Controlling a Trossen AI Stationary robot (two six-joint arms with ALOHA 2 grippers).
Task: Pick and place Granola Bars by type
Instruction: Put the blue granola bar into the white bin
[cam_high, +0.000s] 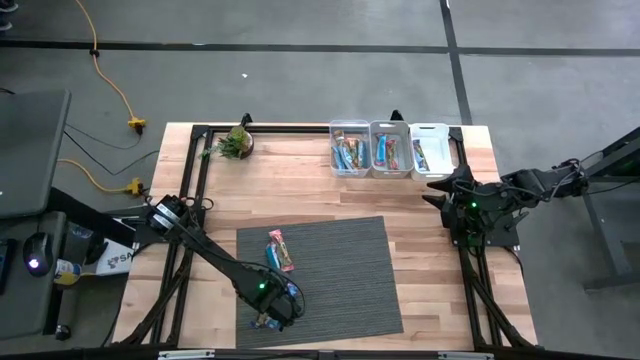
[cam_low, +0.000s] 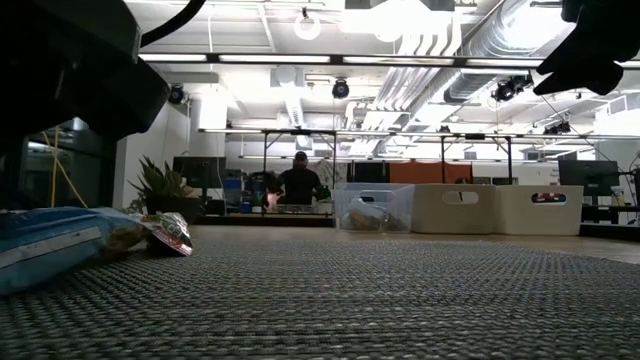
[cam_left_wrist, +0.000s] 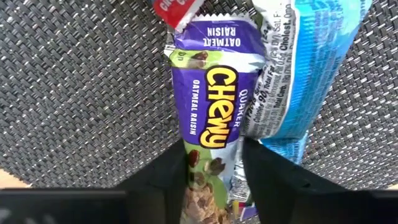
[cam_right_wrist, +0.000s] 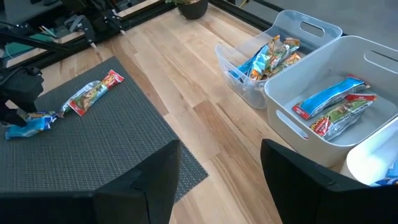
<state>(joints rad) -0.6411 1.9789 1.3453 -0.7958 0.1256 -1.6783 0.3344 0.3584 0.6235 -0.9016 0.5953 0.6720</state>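
Left gripper (cam_left_wrist: 214, 177) straddling the purple oatmeal-raisin bar (cam_left_wrist: 211, 93) at lower left of the grey mat (cam_high: 340, 285), fingers just beside its edges, probably closing to lift it. Blue bar (cam_left_wrist: 305, 68) touching alongside. Right gripper (cam_right_wrist: 217, 180) waiting spread near the bins (cam_high: 390, 150).

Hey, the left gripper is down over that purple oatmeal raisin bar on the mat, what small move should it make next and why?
Probably finish closing. The left gripper has a finger on each side of the purple bar's near end, which lies flat on the grey mat beside a light blue bar. Lift only once it is pinched.
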